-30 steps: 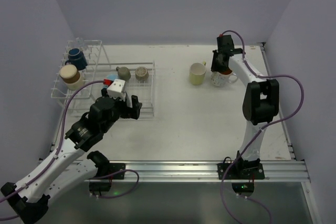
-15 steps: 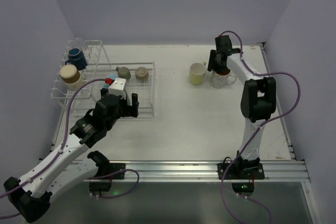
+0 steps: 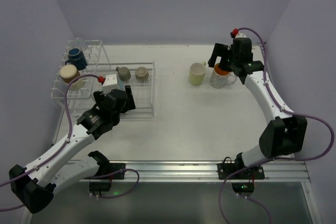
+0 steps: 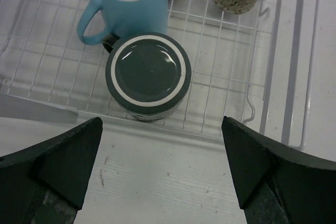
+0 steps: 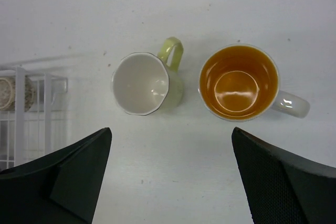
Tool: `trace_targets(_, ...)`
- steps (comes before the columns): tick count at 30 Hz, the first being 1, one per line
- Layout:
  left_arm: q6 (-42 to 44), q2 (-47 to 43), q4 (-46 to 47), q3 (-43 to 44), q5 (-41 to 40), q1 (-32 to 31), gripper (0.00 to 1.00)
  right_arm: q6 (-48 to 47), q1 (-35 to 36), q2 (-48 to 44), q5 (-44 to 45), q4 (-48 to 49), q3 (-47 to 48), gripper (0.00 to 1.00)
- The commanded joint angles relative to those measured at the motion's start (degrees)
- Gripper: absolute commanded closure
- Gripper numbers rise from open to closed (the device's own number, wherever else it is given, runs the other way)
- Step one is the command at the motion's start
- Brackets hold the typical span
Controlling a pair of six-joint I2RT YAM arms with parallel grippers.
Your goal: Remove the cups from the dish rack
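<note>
The white wire dish rack [image 3: 79, 88] stands at the left. On its tall part sit a navy cup [image 3: 76, 56] and a cream cup [image 3: 70, 75]; two grey-brown cups [image 3: 141, 72] rest in the basket section. My left gripper [image 3: 122, 100] hangs open over the basket's near edge. In the left wrist view an upturned dark green cup [image 4: 148, 74] and a light blue cup [image 4: 128, 1] lie just ahead of the left gripper [image 4: 161, 121]. My right gripper [image 5: 171, 129] is open above the table. Just beyond it stand a yellow-green cup [image 5: 140, 83] and a white cup with orange inside [image 5: 239, 81].
The rack's basket wires [image 4: 286, 51] rise to the right of the dark green cup. Purple walls close in the table [image 3: 210, 124] at the back and both sides. A metal rail [image 3: 210, 169] runs along the near edge.
My right gripper has opened, let go of the orange-inside cup and lifted off it. My left gripper has moved left over the basket's near edge, still open.
</note>
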Motion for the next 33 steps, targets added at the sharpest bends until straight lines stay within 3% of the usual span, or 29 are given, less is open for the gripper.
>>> trace_targets(1,-14.3,2.7,-0.6,2.2,-9.7,0.3,0.0,1.8,0.0,-6.8,-7.8,6.1,-7.1,0.01)
trace_targets(5,-21.7,4.4,0.1,1.0,-15.6,0.3,0.0,3.4,-0.1,-13.4,-15.4,10.4,-13.2,0.01)
trace_targets(11,-25.5,10.5,1.1,1.2,-21.4,0.3,0.0,4.4,0.0,-18.5,-21.7,13.4,-18.3,0.01)
trace_targets(18,-27.7,22.1,-0.8,4.9,-22.6,0.8,0.0,4.5,2.1,-20.9,-26.9,16.0,-19.8,0.01)
trace_targets(33,-24.3,27.8,7.3,3.5,-21.4,5.0,0.0,3.5,4.8,-21.2,-31.8,17.5,-20.2,0.01)
